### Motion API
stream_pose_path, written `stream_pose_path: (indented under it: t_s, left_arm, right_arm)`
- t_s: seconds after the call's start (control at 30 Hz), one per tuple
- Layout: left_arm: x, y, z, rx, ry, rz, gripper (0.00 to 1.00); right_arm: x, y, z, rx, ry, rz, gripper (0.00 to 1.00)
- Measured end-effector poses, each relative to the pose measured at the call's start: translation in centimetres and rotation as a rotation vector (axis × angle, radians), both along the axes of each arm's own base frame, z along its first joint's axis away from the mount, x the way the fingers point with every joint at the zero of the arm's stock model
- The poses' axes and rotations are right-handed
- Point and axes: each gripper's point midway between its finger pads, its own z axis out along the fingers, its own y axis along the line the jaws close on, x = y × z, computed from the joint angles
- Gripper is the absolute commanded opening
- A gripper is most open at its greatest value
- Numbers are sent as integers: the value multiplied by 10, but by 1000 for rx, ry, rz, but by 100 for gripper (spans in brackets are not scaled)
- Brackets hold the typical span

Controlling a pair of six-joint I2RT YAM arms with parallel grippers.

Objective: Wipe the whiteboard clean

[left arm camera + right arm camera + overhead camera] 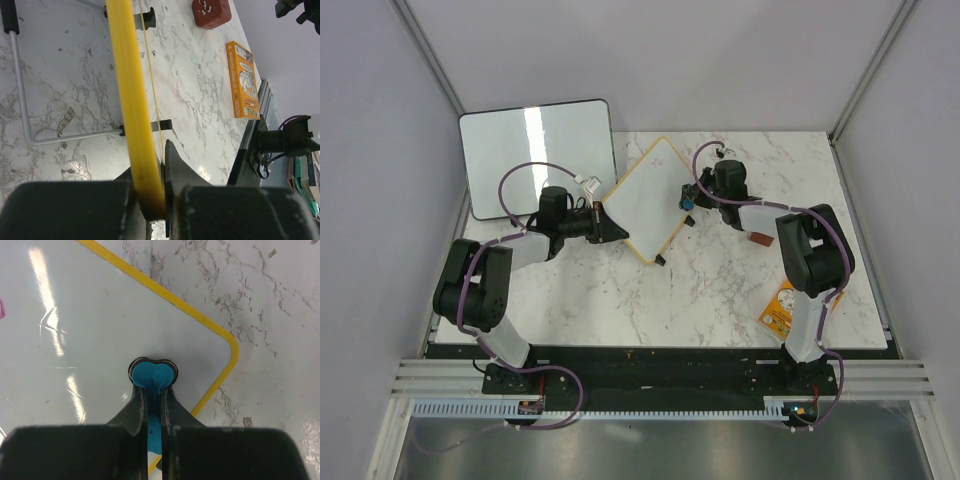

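Note:
The small whiteboard [648, 198] with a yellow frame lies tilted as a diamond at the table's middle back. My left gripper [612, 226] is shut on its left frame edge [131, 100], seen edge-on in the left wrist view. My right gripper [688, 205] is shut on a blue eraser [152, 376] and presses it on the board's surface [90, 315] near its rounded right corner. A trace of pink writing [1, 307] shows at the left edge of the right wrist view.
A larger blank board [538, 155] with a black edge leans at the back left. An orange booklet [779, 306] lies at the right front, also in the left wrist view [243, 80]. A brown-red block [758, 238] sits beside the right arm.

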Motion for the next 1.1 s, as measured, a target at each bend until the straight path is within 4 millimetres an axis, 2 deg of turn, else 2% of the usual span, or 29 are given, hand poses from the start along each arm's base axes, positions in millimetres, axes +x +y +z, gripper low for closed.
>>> stream_pose_path:
  t_s: [0.43,0.57,0.73,0.87,1.0,1.1]
  left_arm:
    - [0,0,-1,10,-25,-13,2]
    - [0,0,-1,10,-26,-12,2]
    - [0,0,-1,11,-24,-11,2]
    - [0,-1,-1,14,-29,-15,2]
    - [1,-1,-1,17,-29,-12,2]
    - [1,-1,-1,19,-26,-10,2]
  right_arm:
    - [0,4,11,-87,-25,-14,0]
    - [-1,11,16,-91,-29,-6,0]
    - [0,29,31,-78,-57,24,0]
    - [4,49,52,-51,-93,73,0]
    - [15,72,78,-15,-147,120,0]
    - [24,82,89,5,-170,139,0]
